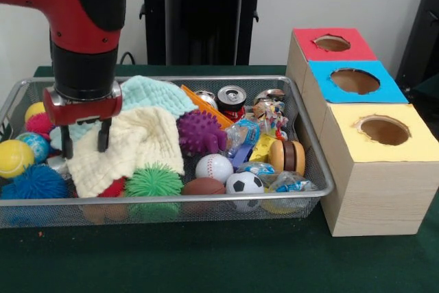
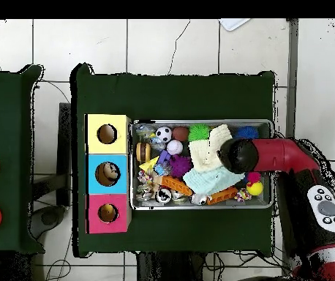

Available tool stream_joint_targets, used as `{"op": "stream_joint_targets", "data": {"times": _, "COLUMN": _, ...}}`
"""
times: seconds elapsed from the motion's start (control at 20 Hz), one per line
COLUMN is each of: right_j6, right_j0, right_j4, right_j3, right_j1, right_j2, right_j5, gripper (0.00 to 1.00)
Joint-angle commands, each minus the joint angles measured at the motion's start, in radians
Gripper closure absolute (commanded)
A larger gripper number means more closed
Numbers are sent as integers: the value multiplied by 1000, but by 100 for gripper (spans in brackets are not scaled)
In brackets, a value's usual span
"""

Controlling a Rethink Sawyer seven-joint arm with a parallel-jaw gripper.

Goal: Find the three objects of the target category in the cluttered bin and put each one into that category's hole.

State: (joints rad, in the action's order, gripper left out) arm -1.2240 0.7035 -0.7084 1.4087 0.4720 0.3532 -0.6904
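Front view: gripper (image 1: 85,138) is hanging over the cream cloth (image 1: 130,147) at the wire bin's (image 1: 312,169) left end, fingers wide open, holding nothing. No orange-tan lumps are showing clearly, probably buried under cloths.

Overhead view: the red-topped hole (image 2: 107,213) is sitting off the bin's opposite end, toward the table's base-side corner.
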Motion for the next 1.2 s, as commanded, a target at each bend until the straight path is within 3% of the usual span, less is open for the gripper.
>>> {"op": "stream_joint_targets", "data": {"times": 0.05, "right_j6": 197, "right_j0": 80, "right_j4": -61, "right_j3": 27, "right_j1": -186, "right_j2": 98, "right_j5": 95, "gripper": 0}}
{"op": "stream_joint_targets", "data": {"times": 0.3, "right_j6": 66, "right_j0": 82, "right_j4": 0, "right_j3": 92, "right_j1": -242, "right_j2": 109, "right_j5": 131, "gripper": 0}}
{"op": "stream_joint_targets", "data": {"times": 0.6, "right_j6": -136, "right_j0": 23, "right_j4": 166, "right_j3": 193, "right_j1": -210, "right_j2": 78, "right_j5": 39, "gripper": 0}}
{"op": "stream_joint_targets", "data": {"times": 0.8, "right_j6": -251, "right_j0": -39, "right_j4": 245, "right_j3": 231, "right_j1": -193, "right_j2": 43, "right_j5": 58, "gripper": 0}}
{"op": "stream_joint_targets", "data": {"times": 1.2, "right_j6": -345, "right_j0": -138, "right_j4": 358, "right_j3": 282, "right_j1": -163, "right_j2": -24, "right_j5": 153, "gripper": 0}}
